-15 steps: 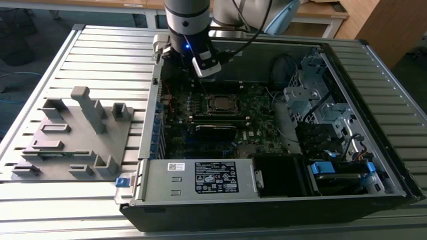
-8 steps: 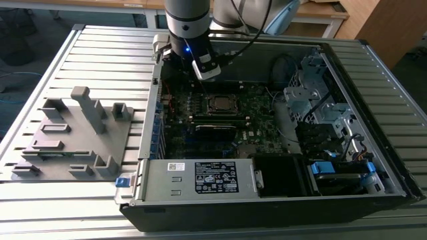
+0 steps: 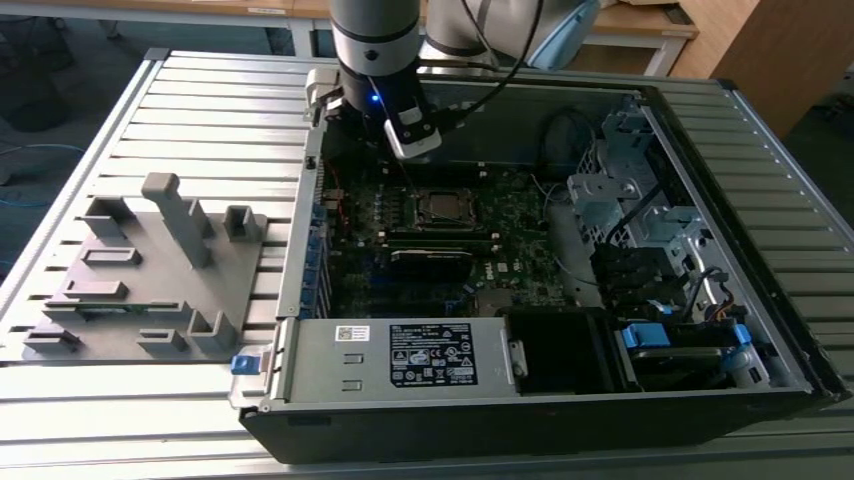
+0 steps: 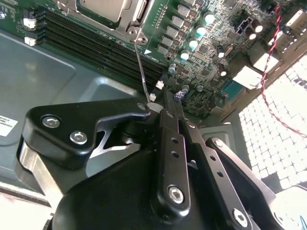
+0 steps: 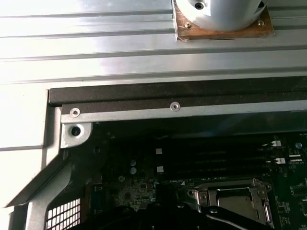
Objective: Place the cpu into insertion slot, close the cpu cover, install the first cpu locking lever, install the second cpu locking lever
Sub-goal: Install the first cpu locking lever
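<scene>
Silvery cpu cover (image 4: pixel 135 13) lies over the cpu (image 4: pixel 103 6); black claw (image 4: pixel 153 106) pinches the thin locking lever (image 4: pixel 140 67).

This is looking like a robotics lab or workshop. An open black tower computer case (image 3: pixel 534 425) is lying on a ribbed silvery metal table (image 3: pixel 200 110). A silver-and-black robot arm (image 3: pixel 376 40) is reaching over the case, a grey plastic fixture plate (image 3: pixel 160 300) is sitting beside it, and what may be light wooden desks (image 3: pixel 767 55) are standing behind it.

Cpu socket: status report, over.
Pincer shut on thin locking lever, at its free end. Cpu seated, cpu cover down over it. No obstruction seen.
</scene>
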